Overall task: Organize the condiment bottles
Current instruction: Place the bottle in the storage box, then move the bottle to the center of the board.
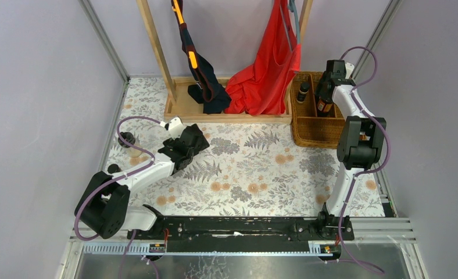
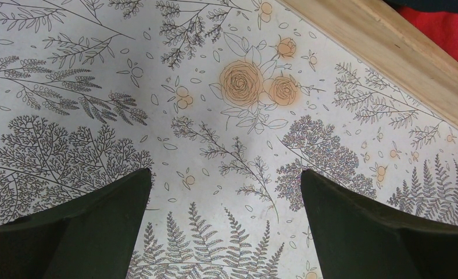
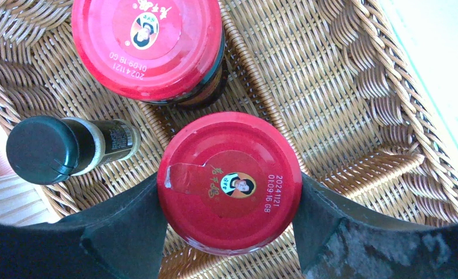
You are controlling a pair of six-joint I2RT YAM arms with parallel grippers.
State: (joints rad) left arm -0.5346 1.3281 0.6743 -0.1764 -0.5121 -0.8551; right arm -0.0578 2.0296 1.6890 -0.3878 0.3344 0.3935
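Right pincer [image 3: 229, 200]: clamped on a red-lidded jar [image 3: 229, 174], low inside the wicker basket [image 3: 354, 116]; just beyond it a second red-lidded jar [image 3: 147, 46], to its left a black-capped bottle [image 3: 43, 148] in the neighbouring compartment. Left pincer [image 2: 226, 197]: wide apart, empty, over the table [image 2: 215, 58]. Probably about halfway: three in the basket, this jar unreleased, the rest not made out.

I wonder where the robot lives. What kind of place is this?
Probably a robot test booth dressed like a home: plain grey walls, flowery tablecloth, wooden clothes rack, wicker basket of red-lidded jars.
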